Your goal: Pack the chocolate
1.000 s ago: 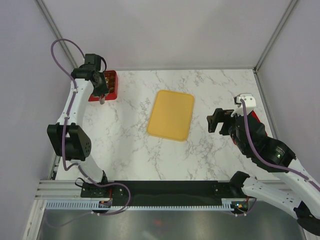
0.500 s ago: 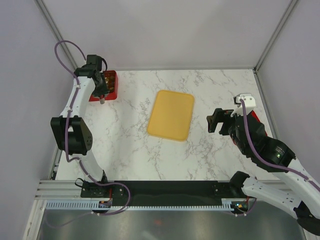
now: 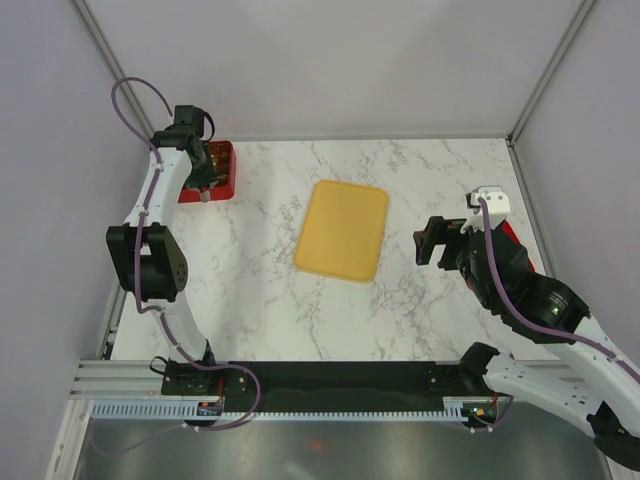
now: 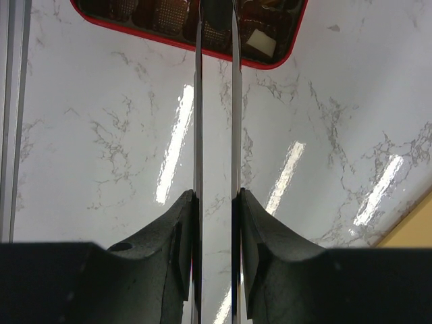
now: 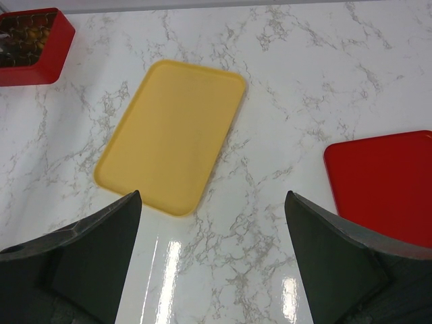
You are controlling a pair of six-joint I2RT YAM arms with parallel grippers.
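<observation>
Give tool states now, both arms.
Left tool: narrow gap; cannot tell if it grips anything.
Right tool: wide open, empty.

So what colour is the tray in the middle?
Yellow; the tray shows best in the right wrist view.

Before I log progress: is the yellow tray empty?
Empty. The yellow tray shows bare from above; the chocolate sits in the red box.

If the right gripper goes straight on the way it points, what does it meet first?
Probably the yellow tray, ahead between its open fingers; depth is unclear, so bare table might come first.
</observation>
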